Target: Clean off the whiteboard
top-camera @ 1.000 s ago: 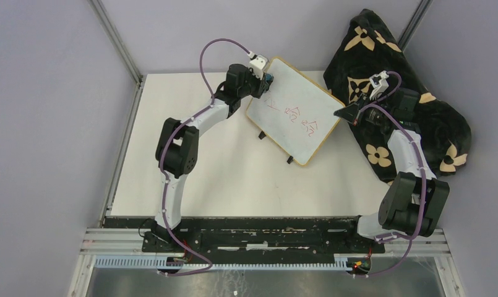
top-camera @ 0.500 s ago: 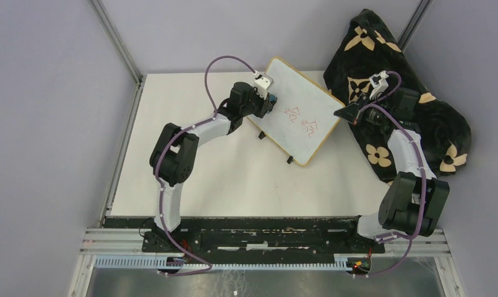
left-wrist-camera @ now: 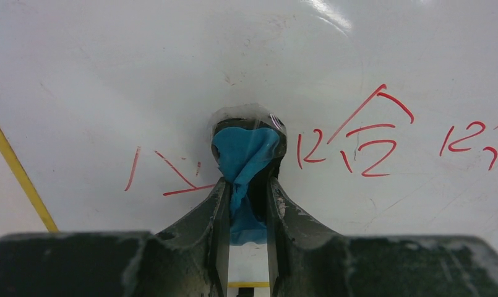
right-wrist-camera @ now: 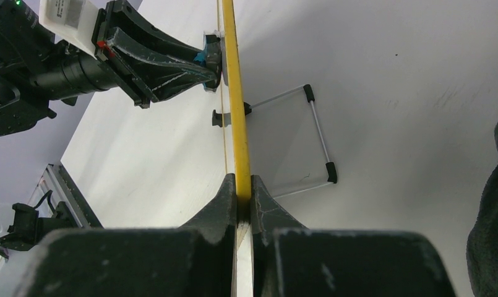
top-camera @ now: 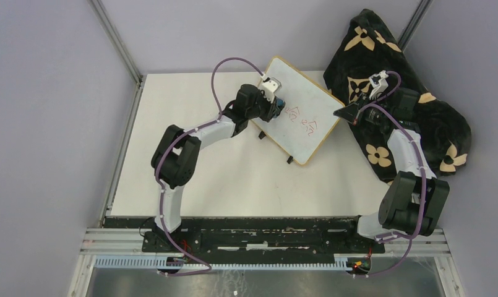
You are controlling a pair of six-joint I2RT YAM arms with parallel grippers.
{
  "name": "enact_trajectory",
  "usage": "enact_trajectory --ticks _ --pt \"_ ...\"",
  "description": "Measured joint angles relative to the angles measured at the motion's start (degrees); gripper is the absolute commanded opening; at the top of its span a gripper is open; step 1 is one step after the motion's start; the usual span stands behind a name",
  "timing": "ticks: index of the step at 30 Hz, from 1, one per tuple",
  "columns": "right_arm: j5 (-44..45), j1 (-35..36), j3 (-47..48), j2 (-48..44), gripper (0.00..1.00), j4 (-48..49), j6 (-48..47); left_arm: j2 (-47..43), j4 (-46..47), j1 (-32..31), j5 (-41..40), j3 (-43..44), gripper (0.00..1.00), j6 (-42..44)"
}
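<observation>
While our left gripper [top-camera: 278, 104] pushes a blue eraser [left-wrist-camera: 243, 154] against the whiteboard [top-camera: 302, 117], our right gripper [top-camera: 340, 114] clamps the board's opposite edge. We see the whiteboard set on a diagonal across the far part of the table [top-camera: 234, 173]. Its writing face is turned toward our left arm, its far corner is close to the table's back edge, and its right side is just beside a black blanket [top-camera: 432, 124] with tan flower patterns.

Our left fingers [left-wrist-camera: 209, 216] are closed on the eraser, which is squeezed between them and bulges past their tips to touch the white surface. In the left wrist view the eraser meets the board within a row of red marks [left-wrist-camera: 364, 136], with thin strokes to its left and fuller characters to its right.

Our right fingers [right-wrist-camera: 224, 204] are pressed onto the thin yellowish wood frame, one on each face, so the right wrist view shows the board edge-on, running straight away from the jaws. A wire stand [right-wrist-camera: 296, 136] with black tips shows on the board's back side in that view. On the other side of the frame, the left gripper's tips meet the board's face.
</observation>
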Motion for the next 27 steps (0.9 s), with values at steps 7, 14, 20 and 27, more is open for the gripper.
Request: enact_trajectory --ticks 7,14,20,27 --pt "0.2 0.5 0.4 0.6 0.01 0.1 0.0 2.6 -2.1 4.1 2.6 5.4 0.03 -1.1" --pt "0.0 0.6 0.7 0.9 0.01 0.1 -0.3 5.2 -2.0 11.4 0.9 9.5 0.03 -1.2" --pt "0.0 0.6 0.7 0.9 0.01 0.1 -0.3 5.6 -1.9 12.5 0.8 9.3 0.03 -2.7" --pt "0.0 0.6 0.7 0.9 0.01 0.0 -0.2 5.4 0.0 9.3 1.0 5.9 0.03 -3.5"
